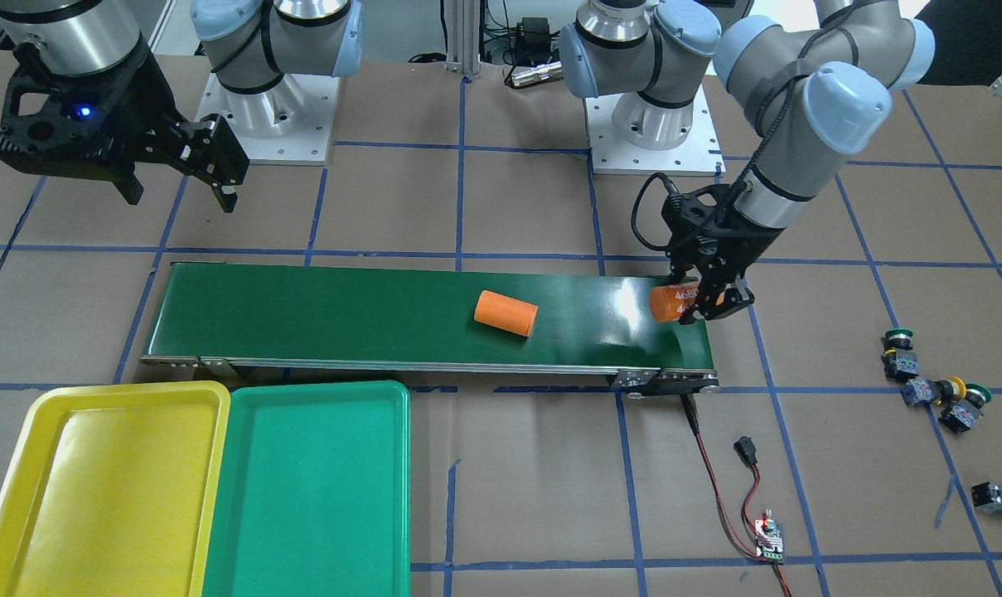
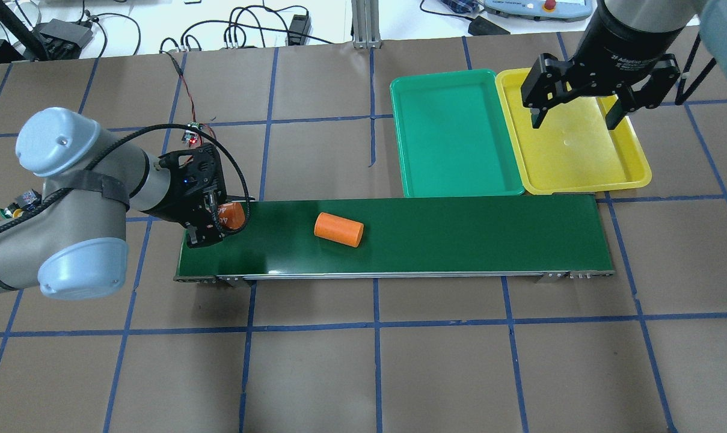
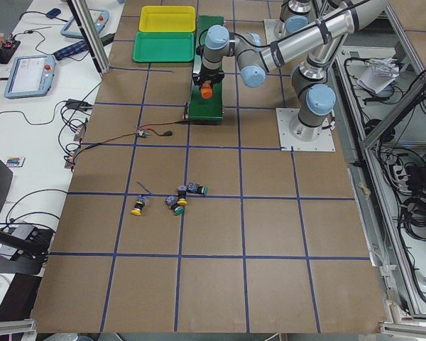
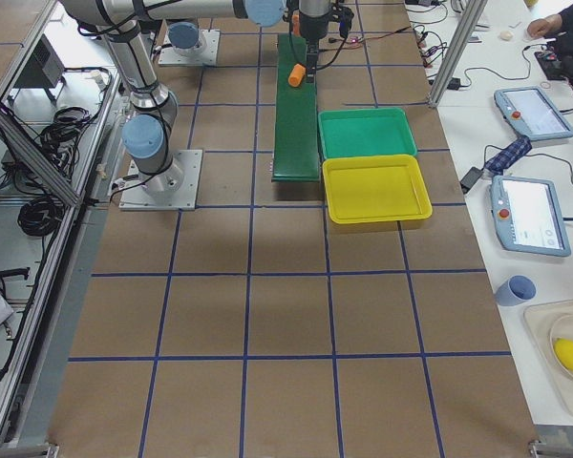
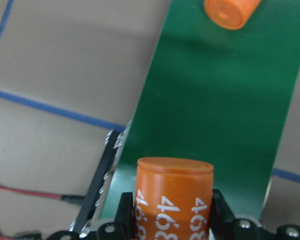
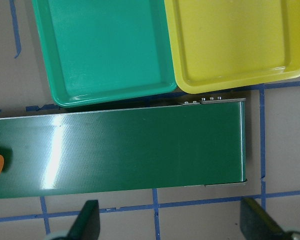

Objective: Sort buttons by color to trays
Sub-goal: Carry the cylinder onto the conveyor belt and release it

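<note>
The orange cylinder [image 1: 673, 300] in the left claw [image 1: 704, 307] carries white digits reading "4680", printed more than once along its side. The claw's two fingers [image 5: 124, 212] are clamped on its sides and hold it at the left end of the dark-green conveyor belt [image 2: 459, 234]. The wrist view cuts the digits off partway. White lettering on the body of the right claw [image 2: 575, 120] seems to read "2F Adaptive", with the rest too small to make out.

There are two orange cylinders. The second cylinder [image 2: 338, 229] lies on its side on the belt nearer the left end, apart from the gripped one, and shows no marking.

Two trays sit side by side with their rims touching, along the belt's far long edge at its right end. They are the green tray [image 2: 453, 144] and, outermost, the yellow tray [image 2: 579, 165]. Both hold nothing. The right claw hangs above the yellow tray with its fingers spread wide and nothing between them.

Four buttons [image 1: 931, 390] lie on the counter [image 2: 435, 361] toward its left end, well apart from the belt and trays. Three are bunched together, and the fourth button [image 1: 1000, 496] lies near them. In all, two caps are green and two yellow.

One small circuit board [image 1: 768, 539] with red and black wires lies near the belt's left end
</note>
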Controlling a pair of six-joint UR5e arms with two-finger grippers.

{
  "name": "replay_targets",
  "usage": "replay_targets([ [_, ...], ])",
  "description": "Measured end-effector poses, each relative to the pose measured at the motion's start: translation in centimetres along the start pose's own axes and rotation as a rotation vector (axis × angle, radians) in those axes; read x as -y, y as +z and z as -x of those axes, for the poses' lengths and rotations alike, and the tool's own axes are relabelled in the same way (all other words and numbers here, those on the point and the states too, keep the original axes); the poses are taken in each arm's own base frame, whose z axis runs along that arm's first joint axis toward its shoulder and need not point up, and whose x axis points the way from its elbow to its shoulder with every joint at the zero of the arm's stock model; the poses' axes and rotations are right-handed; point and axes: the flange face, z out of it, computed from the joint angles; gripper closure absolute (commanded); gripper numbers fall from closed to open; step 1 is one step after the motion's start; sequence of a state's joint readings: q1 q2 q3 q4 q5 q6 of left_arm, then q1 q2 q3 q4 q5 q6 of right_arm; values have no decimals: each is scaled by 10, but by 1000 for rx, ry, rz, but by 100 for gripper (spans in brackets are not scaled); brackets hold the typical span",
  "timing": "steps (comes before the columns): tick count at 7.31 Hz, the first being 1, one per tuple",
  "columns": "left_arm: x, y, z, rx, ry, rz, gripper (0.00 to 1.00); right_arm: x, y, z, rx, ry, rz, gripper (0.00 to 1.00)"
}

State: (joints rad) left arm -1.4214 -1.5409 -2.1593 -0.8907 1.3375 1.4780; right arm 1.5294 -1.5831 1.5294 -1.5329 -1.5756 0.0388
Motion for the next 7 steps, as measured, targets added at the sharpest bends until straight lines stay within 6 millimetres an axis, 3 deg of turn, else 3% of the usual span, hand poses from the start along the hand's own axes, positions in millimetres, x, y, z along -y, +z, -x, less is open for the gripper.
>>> replay_targets([
  [1, 2, 10, -5, 8, 17, -2, 82, 0, 0, 0, 0, 0, 2, 0],
  [2, 1, 19, -8, 0, 25, -2, 1, 0, 0, 0, 0, 0, 4, 0],
  [4, -3, 34, -10, -21, 40, -1, 0, 0, 0, 0, 0, 0, 4, 0],
  [5, -4, 28, -6, 9, 32, -3, 0, 0, 0, 0, 0, 0, 4, 0],
  [7, -22, -21, 28, 118, -96, -2, 0, 0, 0, 0, 1, 0, 3, 0],
])
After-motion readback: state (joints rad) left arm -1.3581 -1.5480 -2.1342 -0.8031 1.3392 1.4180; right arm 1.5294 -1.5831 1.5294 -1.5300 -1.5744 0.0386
